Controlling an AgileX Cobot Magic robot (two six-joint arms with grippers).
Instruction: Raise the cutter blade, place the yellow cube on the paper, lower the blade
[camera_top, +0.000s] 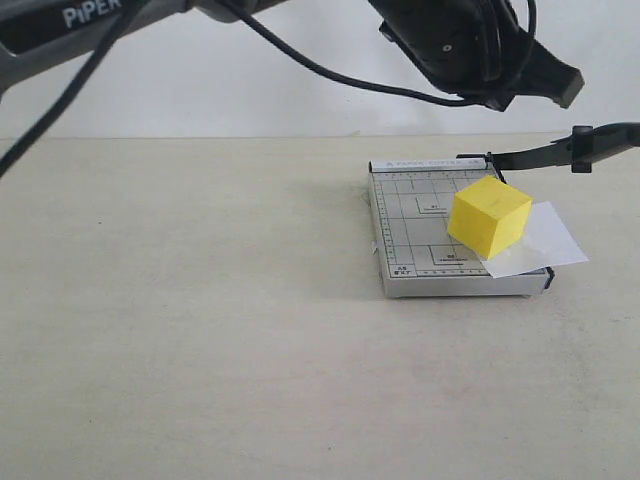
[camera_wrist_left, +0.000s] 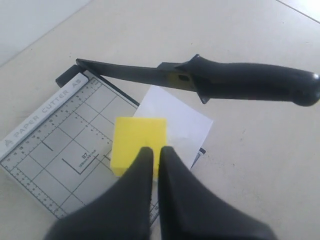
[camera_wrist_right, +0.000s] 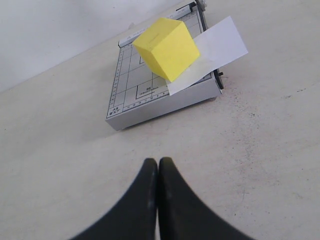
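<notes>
Exterior view: grey trimmer board (camera_top: 420, 235) sits on the worktop (camera_top: 200, 350), with wide bare worktop to the board's left and front. The board's right side is close to the frame edge. The yellow cube (camera_top: 488, 216) stands on the board's right half, one corner toward the board's front, partly on the grid and partly on the paper (camera_top: 545, 240). The paper sticks out over the board's right edge. The cutter blade (camera_top: 560, 152) is raised, hinged at the board's far right corner, sloping up and out past the right edge with clear air under it. The left arm's black end (camera_top: 470, 45) hangs above the board's far side, not touching anything. Left wrist view: looking down on the board, only here the blade's thick handle (camera_wrist_left: 255, 82) shows full length, held in air beyond the paper's outer corner. The left hand (camera_wrist_left: 156, 150) is pinched closed and empty, tips above the cube, clear of it. Right wrist view: the board's front wall (camera_wrist_right: 165, 107) and the open worktop before it show. The right hand (camera_wrist_right: 158, 162) is pressed closed and empty, hovering over bare worktop well in front of the board, pointing at it.
</notes>
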